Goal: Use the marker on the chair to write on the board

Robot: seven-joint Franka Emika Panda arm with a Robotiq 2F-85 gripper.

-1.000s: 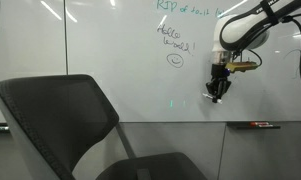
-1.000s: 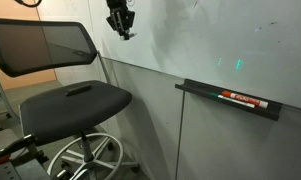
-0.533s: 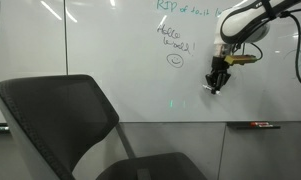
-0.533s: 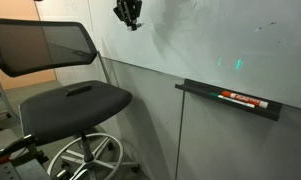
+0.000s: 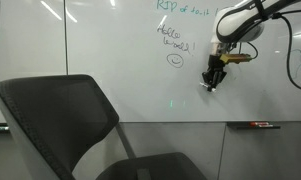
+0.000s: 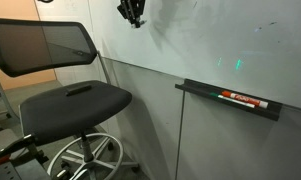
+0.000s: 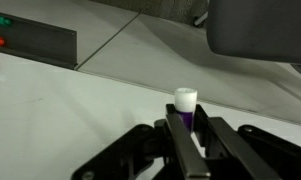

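The pincer is clamped on the marker, its two fingers pressed against either side of the purple barrel. The marker's long axis runs crosswise to the fingers, and its pale end sticks out past them, pointing away from the board. That end does not touch the white surface. In an exterior view the pincer hangs in front of the board, tilted down, just to the side of and a little below the smiley face and the green handwriting. The chair stands well apart, a black object on its seat. A red-and-white marker lies on the black rail.
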